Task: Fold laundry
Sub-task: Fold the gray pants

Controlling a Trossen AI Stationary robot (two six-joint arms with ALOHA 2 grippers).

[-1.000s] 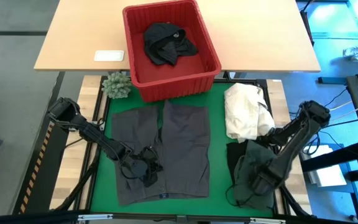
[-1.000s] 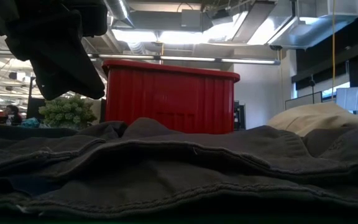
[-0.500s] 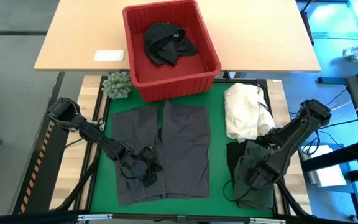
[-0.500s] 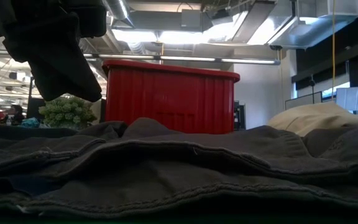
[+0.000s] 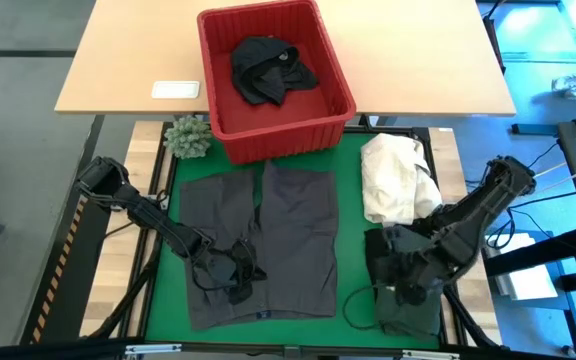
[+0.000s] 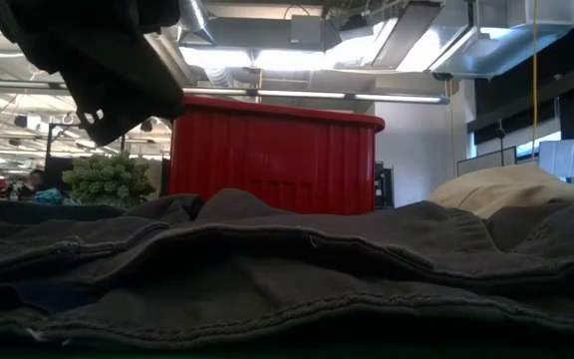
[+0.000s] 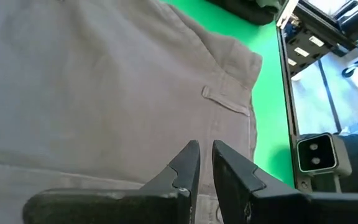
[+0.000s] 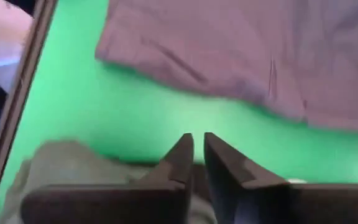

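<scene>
Right gripper has swung toward the grey shorts over the dark green garment, fingers nearly together, gripping nothing; left gripper unchanged, nearly closed.

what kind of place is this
Probably a robotics lab or workshop: exposed ceiling ducts overhead, a green-matted table on a metal frame, a red plastic basket and grey cloth shorts laid flat.

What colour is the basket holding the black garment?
Red basket; black garment inside. Clearest in the high view.
</scene>
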